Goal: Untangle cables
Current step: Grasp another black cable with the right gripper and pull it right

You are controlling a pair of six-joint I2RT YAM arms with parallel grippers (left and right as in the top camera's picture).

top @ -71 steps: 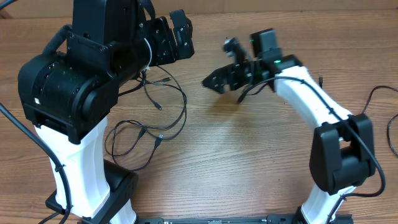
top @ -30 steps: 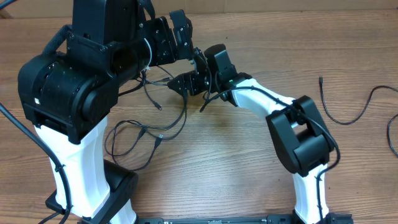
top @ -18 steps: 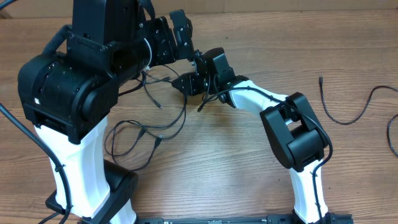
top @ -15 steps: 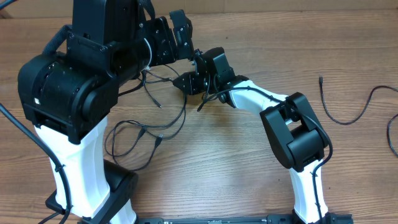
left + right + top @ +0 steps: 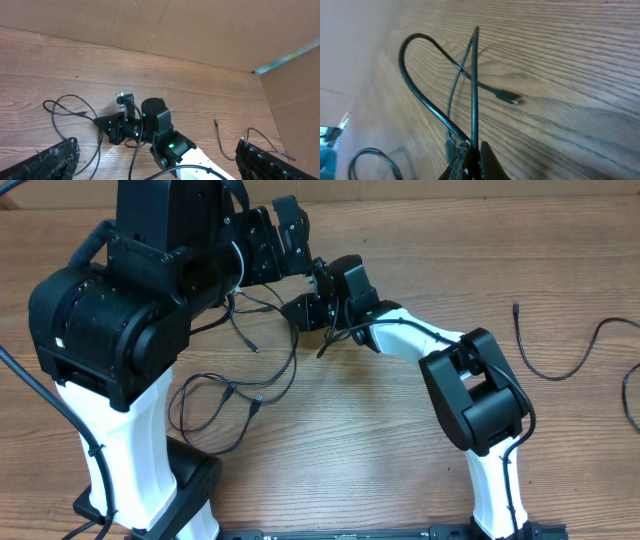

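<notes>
Black cables lie in loose loops on the wooden surface; my right end effector is clenched on one strand, my left end effector spread wide

Thin black cables, smooth and faintly glossy, lie on a matt, grained wooden table. The right arm wears smooth white plastic shells between matt black joints.
</notes>
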